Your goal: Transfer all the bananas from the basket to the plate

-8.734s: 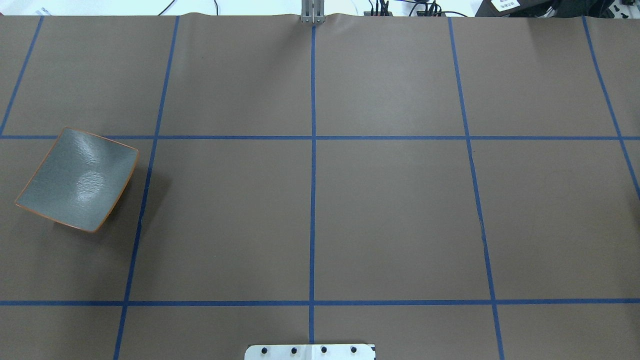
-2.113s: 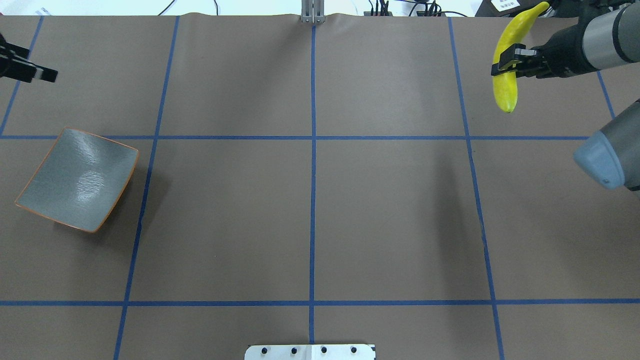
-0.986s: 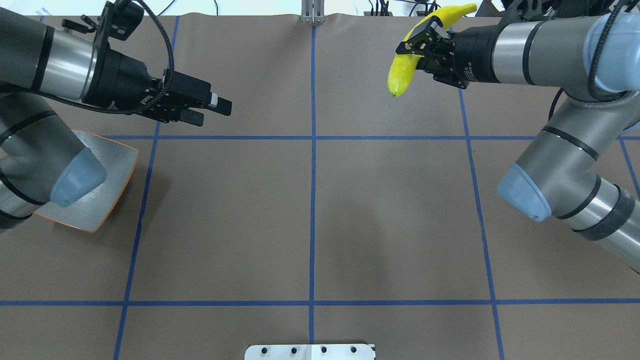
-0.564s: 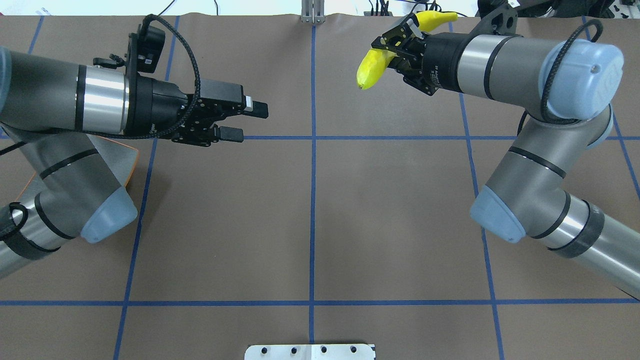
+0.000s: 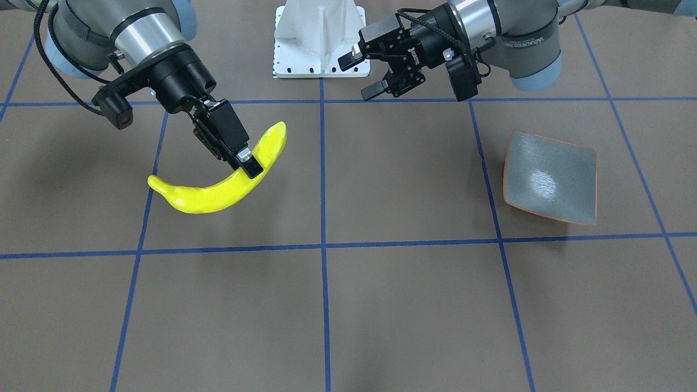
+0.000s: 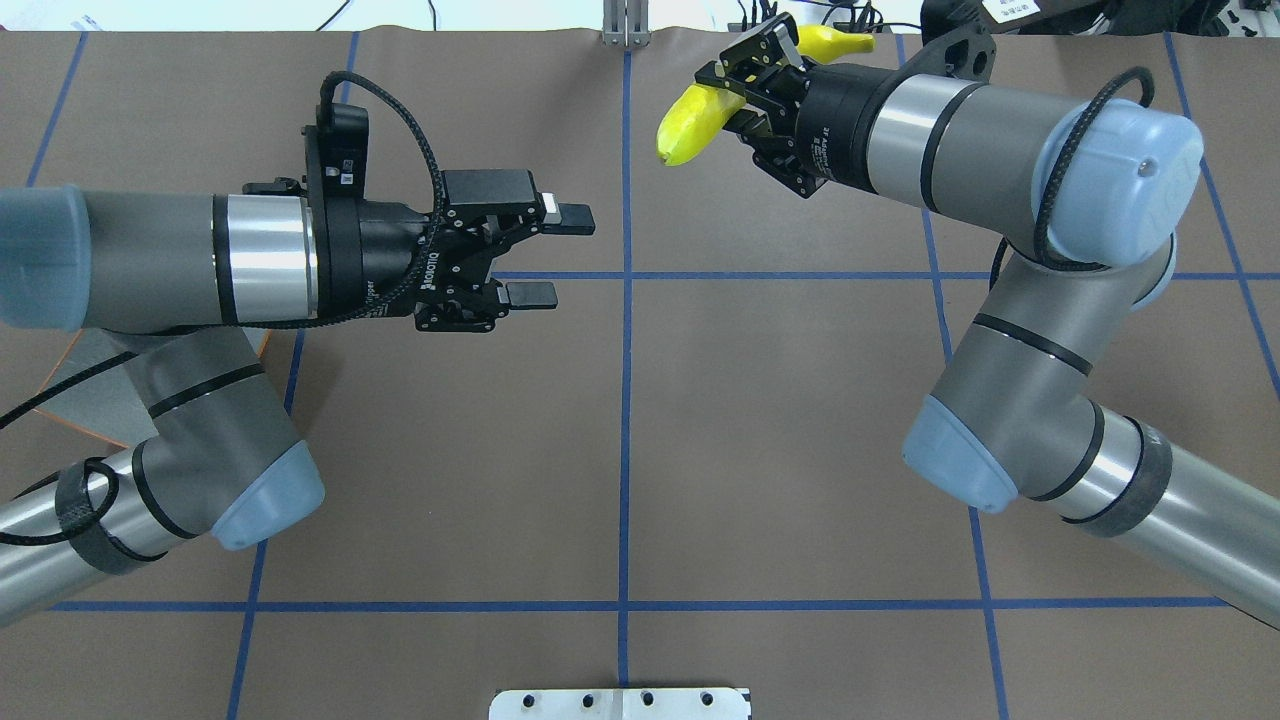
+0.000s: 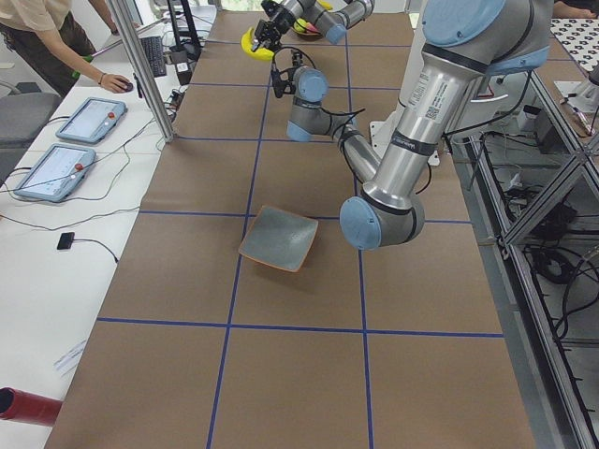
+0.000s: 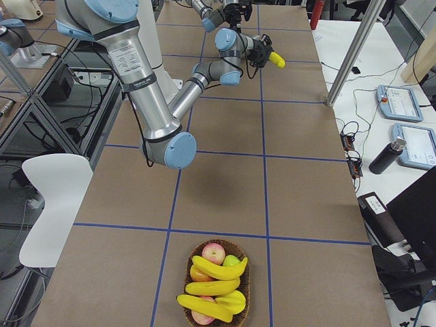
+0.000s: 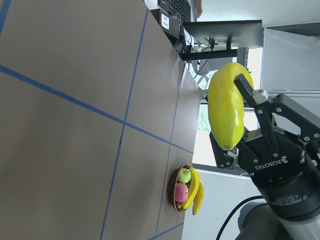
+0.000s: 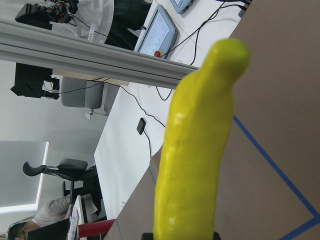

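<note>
over the last second both arms have swung in toward the table's middle — the right gripper, clamped on one banana, carries it through the air from the far right, while the left gripper comes to meet it with jaws spread and empty

this looks like a hand-over taking shape, as the plate lies bare on the left side — the other bananas wait in the basket

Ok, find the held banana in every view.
Front-facing: banana left of centre.
Overhead: banana top, right of centre.
Exterior left: banana top, left of centre.
Exterior right: banana top, right of centre.
Left wrist: banana upper right.
Right wrist: banana centre, close.
Shared landmark: blue tape lines.
</note>
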{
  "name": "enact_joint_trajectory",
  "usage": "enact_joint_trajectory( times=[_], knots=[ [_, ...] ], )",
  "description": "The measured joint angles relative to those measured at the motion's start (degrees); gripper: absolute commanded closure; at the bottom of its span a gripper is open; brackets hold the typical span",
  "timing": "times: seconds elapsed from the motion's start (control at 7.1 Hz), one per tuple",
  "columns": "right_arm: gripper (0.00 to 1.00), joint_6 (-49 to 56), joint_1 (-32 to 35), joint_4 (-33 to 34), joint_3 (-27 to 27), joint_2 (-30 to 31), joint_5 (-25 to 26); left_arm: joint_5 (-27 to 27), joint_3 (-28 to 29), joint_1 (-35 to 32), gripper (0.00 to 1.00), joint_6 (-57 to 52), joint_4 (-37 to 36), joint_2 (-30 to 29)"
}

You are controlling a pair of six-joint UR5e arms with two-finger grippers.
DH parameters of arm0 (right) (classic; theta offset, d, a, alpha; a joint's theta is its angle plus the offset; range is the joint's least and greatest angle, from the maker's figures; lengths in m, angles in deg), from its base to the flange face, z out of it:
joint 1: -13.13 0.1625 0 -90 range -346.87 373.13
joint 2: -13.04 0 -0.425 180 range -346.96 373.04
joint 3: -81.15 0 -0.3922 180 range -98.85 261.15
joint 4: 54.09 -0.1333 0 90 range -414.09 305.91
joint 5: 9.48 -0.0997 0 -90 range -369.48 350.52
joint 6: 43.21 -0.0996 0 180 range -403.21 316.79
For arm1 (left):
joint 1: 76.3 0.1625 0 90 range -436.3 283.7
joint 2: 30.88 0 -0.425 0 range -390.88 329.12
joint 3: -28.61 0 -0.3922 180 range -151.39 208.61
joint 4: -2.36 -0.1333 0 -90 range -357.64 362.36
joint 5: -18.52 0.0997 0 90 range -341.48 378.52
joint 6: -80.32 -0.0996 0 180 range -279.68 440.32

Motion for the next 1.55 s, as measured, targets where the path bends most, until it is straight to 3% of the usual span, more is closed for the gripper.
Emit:
enact_joint_trajectory(
  times=[0.42, 0.7, 0.99, 1.13, 1.55],
  knots=[
    [1.00, 0.5, -6.8, -4.4, 0.8, -0.1, 6.7, 2.0, 0.1, 0.4, 0.01, 6.4, 1.6, -1.2],
    [1.00, 1.5, -10.7, -6.0, 1.9, 0.0, 10.1, 2.4, -0.1, 0.4, 0.07, 7.6, 2.1, -1.2],
    [1.00, 1.7, -13.0, -6.7, 3.7, 0.1, 12.0, 2.5, 0.0, 0.4, 0.34, 7.9, 3.8, -1.1],
    [1.00, 1.8, -13.4, -6.7, 4.2, 0.1, 12.4, 2.5, 0.1, 0.4, 0.40, 7.9, 4.6, -0.9],
    [1.00, 1.8, -13.6, -6.8, 4.6, 0.1, 12.6, 2.4, 0.3, 0.5, 0.40, 7.8, 7.0, -0.5]
  ],
)
